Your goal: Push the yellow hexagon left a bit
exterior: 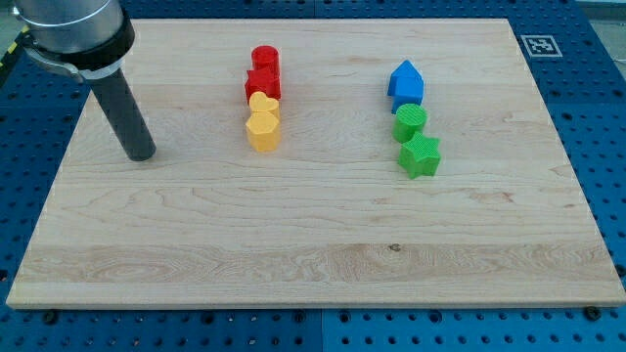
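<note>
The yellow hexagon sits left of the board's middle, at the bottom of a column of blocks. A second yellow block, perhaps a heart, touches its top side. Above these are a red block and a red cylinder. My tip rests on the board well to the left of the yellow hexagon, at about its height in the view, with a wide gap between them.
At the view's right stands another column: a blue triangle, a blue cube, a green cylinder and a green star. The wooden board lies on a blue perforated table. A marker tag sits at the top right.
</note>
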`<state>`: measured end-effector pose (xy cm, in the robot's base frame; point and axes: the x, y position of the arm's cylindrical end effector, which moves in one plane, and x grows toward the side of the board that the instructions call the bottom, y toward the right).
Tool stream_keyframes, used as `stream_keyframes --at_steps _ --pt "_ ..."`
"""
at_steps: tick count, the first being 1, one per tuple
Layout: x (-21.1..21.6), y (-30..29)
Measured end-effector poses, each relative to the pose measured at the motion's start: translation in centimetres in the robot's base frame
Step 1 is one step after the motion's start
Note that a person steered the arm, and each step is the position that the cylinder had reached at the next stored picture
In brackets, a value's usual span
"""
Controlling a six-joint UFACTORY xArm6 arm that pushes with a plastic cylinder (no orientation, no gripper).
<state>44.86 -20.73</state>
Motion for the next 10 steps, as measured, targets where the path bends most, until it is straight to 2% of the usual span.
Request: stream_keyframes --at_steps 4,5,6,7,8,10 --pt "0.0 0.5" --pt "1.7 5.5" --pt "5.1 12.4" --pt "6.2 19.6" --pt "4.5 22.7" --pt "3.0 22.0"
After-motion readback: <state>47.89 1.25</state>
